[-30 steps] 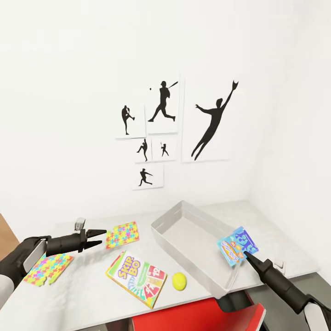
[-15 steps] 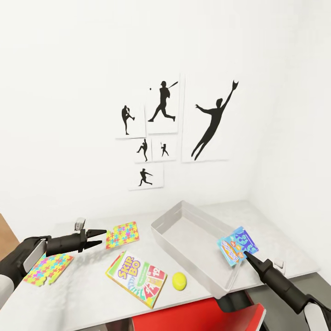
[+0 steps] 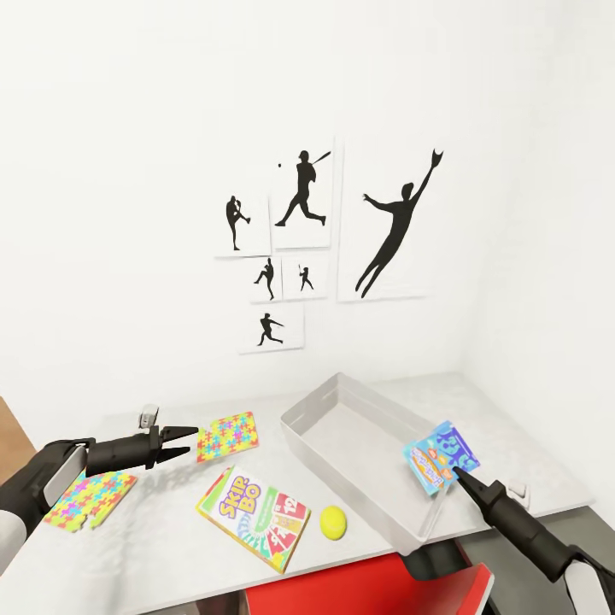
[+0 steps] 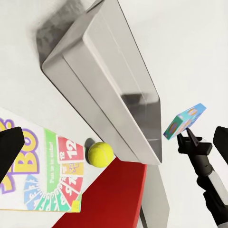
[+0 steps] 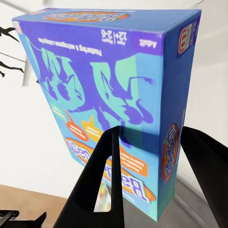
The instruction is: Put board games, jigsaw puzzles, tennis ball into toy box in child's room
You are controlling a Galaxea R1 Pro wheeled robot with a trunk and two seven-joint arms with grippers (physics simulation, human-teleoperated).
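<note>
head view has the right gripper [image 3: 459,471] holding the blue game [image 3: 441,457] tilted over the near right corner of the toy box [image 3: 301,431], which sits empty on the table [image 3: 504,427]. right wrist view shows both fingers [image 5: 97,180] pinching the game's lower edge, so the jaws are clamped on it, with most of the box standing free above the grip

left gripper [image 3: 193,442] hovers just beside the far puzzle [image 3: 226,435], its jaws wide open and holding nothing. second puzzle [image 3: 90,499] lies near the left table edge under that arm. skip-bo game [image 3: 253,516] lies flat in front, and the ball [image 3: 333,522] rests between it and the toy box wall; left wrist view shows the ball [image 4: 100,154] right against that wall

step in hand looks like dropping the blue game in. to do it well, carry it further over the middle of the toy box, since it now sits near the rim and could catch there or tip out onto the table. lay it flatter and lower before letting go, so it lands flat and leaves room for the other flat pieces. grip is on one edge only, so slow wrist moves suit it
</note>
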